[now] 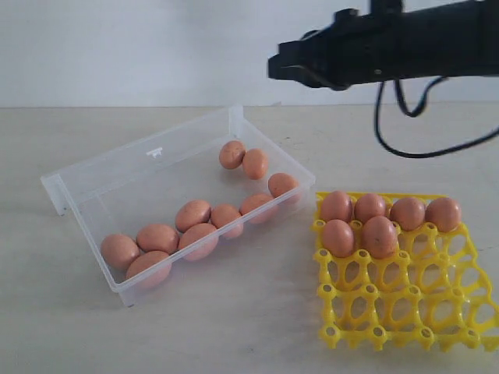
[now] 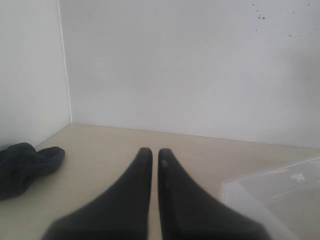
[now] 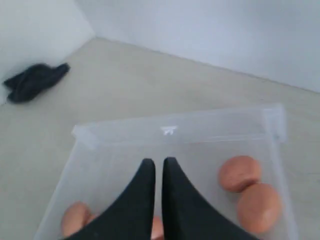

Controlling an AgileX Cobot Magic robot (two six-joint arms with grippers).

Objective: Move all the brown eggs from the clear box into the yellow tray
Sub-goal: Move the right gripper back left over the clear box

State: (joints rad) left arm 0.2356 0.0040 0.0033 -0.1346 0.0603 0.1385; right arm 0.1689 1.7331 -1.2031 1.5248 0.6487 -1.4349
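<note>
The clear box (image 1: 86, 173) lies left of centre with several brown eggs (image 1: 193, 213) along its near wall and right end. The yellow tray (image 1: 405, 304) sits at the right, with several brown eggs (image 1: 379, 234) in its far cups. High above the box's right end, my right gripper (image 1: 274, 66) is shut and holds nothing. In the right wrist view its tips (image 3: 158, 163) hang over the box floor (image 3: 125, 155), with two eggs (image 3: 240, 173) off to one side. My left gripper (image 2: 152, 152) is shut and empty over bare table, near a corner of the box (image 2: 272, 187).
A dark cloth (image 2: 25, 165) lies on the table by the wall corner, also seen in the right wrist view (image 3: 35, 80). A black cable (image 1: 405, 125) hangs under the right arm. White walls stand behind the table.
</note>
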